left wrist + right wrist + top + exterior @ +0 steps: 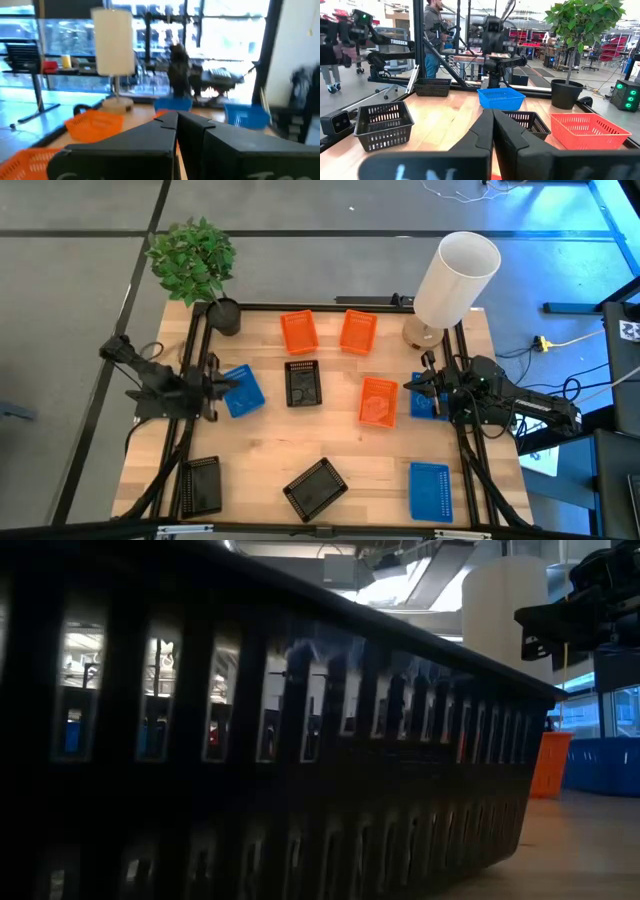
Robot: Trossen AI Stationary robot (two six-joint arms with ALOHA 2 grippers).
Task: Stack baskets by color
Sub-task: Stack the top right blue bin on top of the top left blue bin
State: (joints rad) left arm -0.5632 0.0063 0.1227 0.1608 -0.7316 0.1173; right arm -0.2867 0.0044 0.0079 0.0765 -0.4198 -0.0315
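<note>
L pincer (228,386) pressed together, holding nothing, at the table's (260,470) left side just beside a blue basket (241,390). Mid-table – black basket (303,382), two orange baskets (298,332) at the back, another orange one (378,401) to the right. R pincer (412,385) also pressed together, empty, above a blue basket (428,404) at the right edge.

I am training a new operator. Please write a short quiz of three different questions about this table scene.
1. How many orange baskets lie on the table?
2. True or false: some baskets are already stacked.
3. Which basket is nearest the plant pot: A) blue, B) orange, C) black?

Key:
1. Three.
2. False; each basket lies alone.
3. B, the orange basket beside the pot.
</note>
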